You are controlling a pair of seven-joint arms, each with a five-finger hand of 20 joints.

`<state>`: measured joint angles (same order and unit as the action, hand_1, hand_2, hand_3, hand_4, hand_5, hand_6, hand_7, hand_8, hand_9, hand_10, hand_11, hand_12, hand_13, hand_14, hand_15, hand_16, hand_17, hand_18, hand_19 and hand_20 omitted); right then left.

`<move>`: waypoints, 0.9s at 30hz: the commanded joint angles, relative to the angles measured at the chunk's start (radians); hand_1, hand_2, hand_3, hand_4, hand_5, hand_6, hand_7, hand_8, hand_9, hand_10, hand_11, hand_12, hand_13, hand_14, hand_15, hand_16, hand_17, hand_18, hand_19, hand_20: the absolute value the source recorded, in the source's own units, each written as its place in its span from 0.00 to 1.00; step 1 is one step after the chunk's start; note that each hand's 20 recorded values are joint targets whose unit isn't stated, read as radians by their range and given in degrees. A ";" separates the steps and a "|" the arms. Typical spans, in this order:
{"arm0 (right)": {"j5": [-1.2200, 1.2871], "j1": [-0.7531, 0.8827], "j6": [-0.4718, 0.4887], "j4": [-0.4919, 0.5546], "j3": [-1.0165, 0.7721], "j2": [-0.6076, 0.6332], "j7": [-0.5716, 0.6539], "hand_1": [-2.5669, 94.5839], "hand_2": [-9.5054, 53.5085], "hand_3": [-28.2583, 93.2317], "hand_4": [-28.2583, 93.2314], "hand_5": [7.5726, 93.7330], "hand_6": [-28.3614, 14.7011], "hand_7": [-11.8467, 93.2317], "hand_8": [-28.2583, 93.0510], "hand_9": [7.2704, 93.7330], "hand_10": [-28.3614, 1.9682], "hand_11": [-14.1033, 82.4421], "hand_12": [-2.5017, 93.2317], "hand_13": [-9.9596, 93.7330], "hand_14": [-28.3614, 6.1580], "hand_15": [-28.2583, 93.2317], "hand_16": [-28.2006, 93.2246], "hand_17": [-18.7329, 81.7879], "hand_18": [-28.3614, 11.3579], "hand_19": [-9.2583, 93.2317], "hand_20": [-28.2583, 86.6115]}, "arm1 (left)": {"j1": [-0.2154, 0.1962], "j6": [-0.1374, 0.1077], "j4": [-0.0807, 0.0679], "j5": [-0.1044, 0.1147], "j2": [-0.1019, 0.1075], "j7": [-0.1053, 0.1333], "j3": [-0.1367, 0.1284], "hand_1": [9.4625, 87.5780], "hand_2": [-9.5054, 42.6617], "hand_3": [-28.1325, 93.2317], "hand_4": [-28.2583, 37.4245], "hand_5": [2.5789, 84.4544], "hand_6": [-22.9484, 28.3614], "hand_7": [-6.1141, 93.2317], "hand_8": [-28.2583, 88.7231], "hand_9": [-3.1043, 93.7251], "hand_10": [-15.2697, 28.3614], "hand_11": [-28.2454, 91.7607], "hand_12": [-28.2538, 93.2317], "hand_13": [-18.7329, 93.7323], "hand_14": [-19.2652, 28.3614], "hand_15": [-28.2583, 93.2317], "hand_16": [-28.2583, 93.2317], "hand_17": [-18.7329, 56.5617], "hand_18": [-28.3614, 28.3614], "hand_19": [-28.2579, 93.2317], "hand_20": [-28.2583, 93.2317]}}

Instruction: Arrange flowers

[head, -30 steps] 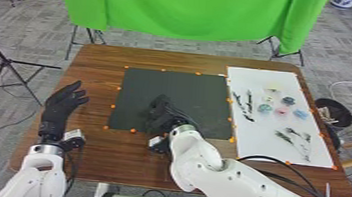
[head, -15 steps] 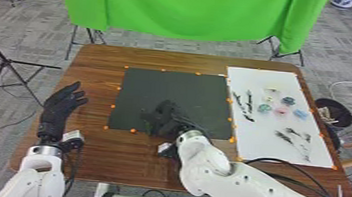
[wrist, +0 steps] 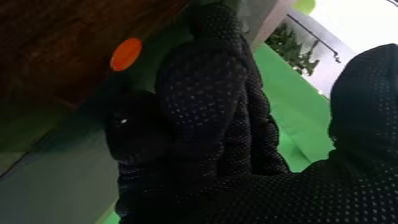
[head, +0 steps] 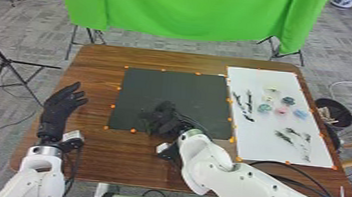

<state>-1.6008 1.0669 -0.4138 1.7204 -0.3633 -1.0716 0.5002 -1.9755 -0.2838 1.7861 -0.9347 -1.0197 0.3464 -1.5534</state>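
Fingers curled on R hand, over black mat; flowers on white sheet. Risk IMO: if I sweep R too low, knuckles scatter them.

Mat on table; sheet right (blossoms, seemingly, on it).

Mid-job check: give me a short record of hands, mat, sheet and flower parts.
left hand: open, left of the mat
right hand: nearly closed, at the mat's near part; contact with it unclear
mat: dark, mid-table
sheet: white, right of the mat
blooms: small, pink, blue and pale, grouped on the sheet
branches: dark, on the sheet, left of the blooms
sprigs: on the sheet, nearer the robot than the blooms
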 commanded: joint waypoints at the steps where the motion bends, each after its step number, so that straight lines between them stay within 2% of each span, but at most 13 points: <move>1: 0.027 0.019 0.039 0.004 0.009 -0.014 -0.021 0.18 0.20 0.81 0.20 0.52 0.55 0.66 0.14 0.90 0.42 0.32 0.19 1.00 0.68 0.66 0.44 0.88 0.46 1.00 0.51 | -0.010 0.011 0.001 0.011 -0.011 -0.009 0.003 0.23 0.00 0.84 0.02 0.48 0.44 0.24 0.16 0.49 0.63 0.39 0.32 0.51 0.75 0.47 0.24 0.36 0.77 0.31 0.40; 8: 0.054 0.018 0.112 0.012 0.001 -0.016 -0.048 0.18 0.21 0.81 0.20 0.48 0.55 0.64 0.14 0.84 0.40 0.28 0.17 1.00 0.67 0.66 0.44 0.87 0.45 1.00 0.51 | -0.008 0.012 0.000 0.011 -0.011 -0.011 0.006 0.23 0.00 0.84 0.02 0.48 0.44 0.24 0.16 0.49 0.63 0.39 0.32 0.51 0.75 0.47 0.24 0.36 0.76 0.31 0.40; 15: 0.060 0.011 0.117 0.013 0.000 -0.024 -0.051 0.17 0.22 0.81 0.20 0.46 0.54 0.63 0.14 0.80 0.39 0.27 0.15 1.00 0.67 0.66 0.44 0.87 0.45 1.00 0.52 | 0.007 0.018 -0.007 0.011 -0.010 -0.011 0.011 0.23 0.00 0.84 0.02 0.48 0.44 0.24 0.16 0.49 0.62 0.39 0.32 0.51 0.75 0.47 0.24 0.35 0.77 0.31 0.41; 16: 0.061 0.009 0.113 0.011 0.000 -0.024 -0.054 0.17 0.22 0.81 0.20 0.46 0.54 0.63 0.14 0.80 0.39 0.27 0.15 1.00 0.67 0.66 0.44 0.87 0.45 1.00 0.52 | 0.009 0.019 -0.010 0.011 -0.011 -0.011 0.014 0.23 0.00 0.84 0.02 0.48 0.44 0.24 0.16 0.49 0.62 0.39 0.32 0.51 0.75 0.47 0.24 0.35 0.77 0.31 0.41; 22: 0.047 0.002 0.087 0.012 -0.015 -0.017 -0.068 0.17 0.22 0.81 0.20 0.46 0.55 0.63 0.14 0.80 0.39 0.27 0.16 1.00 0.68 0.66 0.44 0.87 0.44 1.00 0.53 | -0.008 0.014 -0.001 0.012 -0.013 -0.012 0.005 0.23 0.00 0.84 0.02 0.48 0.44 0.24 0.16 0.49 0.62 0.39 0.32 0.51 0.75 0.47 0.24 0.35 0.77 0.31 0.40; 27: 0.051 -0.031 0.036 0.057 -0.051 0.012 -0.103 0.17 0.21 0.82 0.20 0.46 0.55 0.64 0.14 0.81 0.39 0.28 0.16 1.00 0.68 0.67 0.44 0.87 0.43 1.00 0.55 | -0.014 0.016 -0.001 0.013 -0.013 -0.015 -0.001 0.23 0.00 0.84 0.02 0.48 0.44 0.24 0.16 0.49 0.63 0.39 0.32 0.51 0.75 0.47 0.24 0.35 0.77 0.31 0.40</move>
<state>-1.5428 1.0684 -0.3153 1.7338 -0.3725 -1.0904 0.4388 -1.9694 -0.2778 1.7847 -0.9330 -1.0238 0.3447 -1.5476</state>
